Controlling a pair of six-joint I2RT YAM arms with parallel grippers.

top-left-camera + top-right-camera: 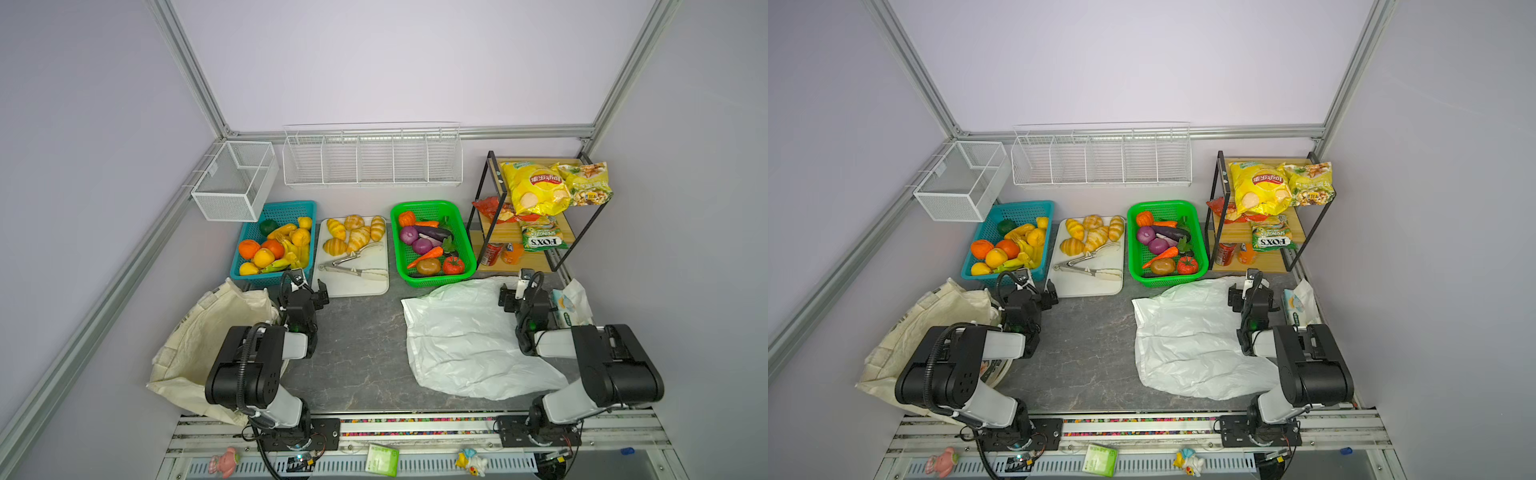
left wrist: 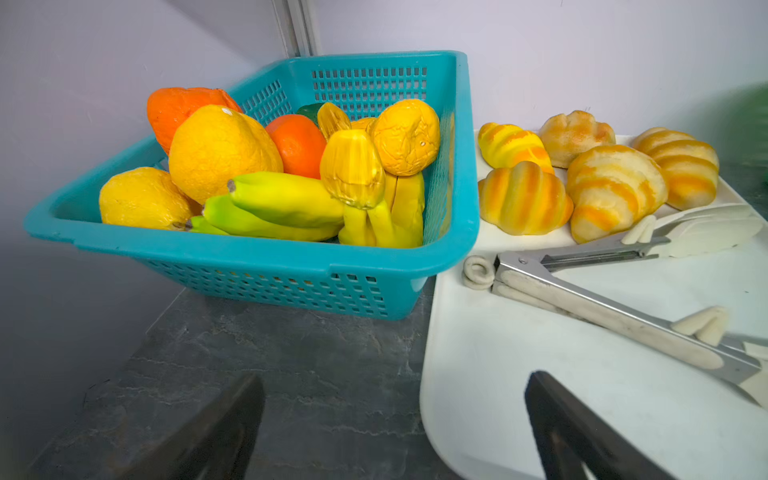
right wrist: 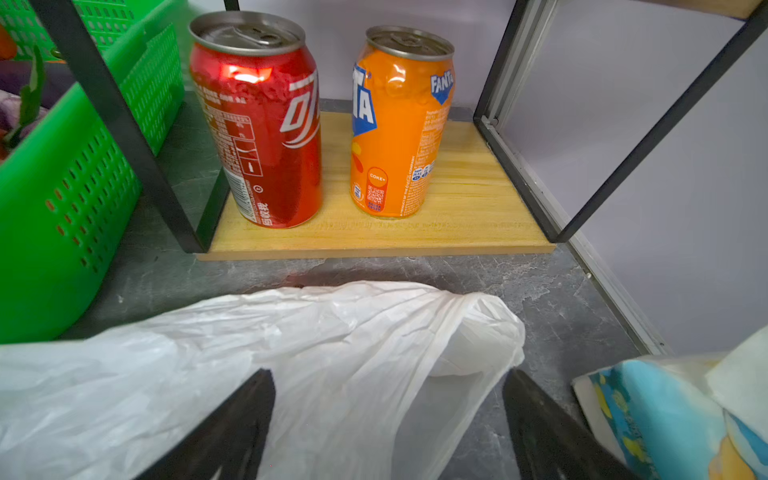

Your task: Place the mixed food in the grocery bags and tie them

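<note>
Mounting rail (image 1: 415,441) edges dark marbled tabletop (image 1: 361,353) (pale lilac walls (image 1: 395,62))

Both top views look down on the whole surface (image 1: 365,340); the wrist views sit low, near a basket (image 2: 249,257) and cans (image 3: 257,124).

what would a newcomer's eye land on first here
The bright colour along the back: a teal basket heaped with toy fruit, a green basket of toy vegetables, and two yellow snack packets atop the black-framed shelf at the right. Nearer the arms, a white plastic bag lies spread on the dark table, and a cream tote slumps at the left.
</note>
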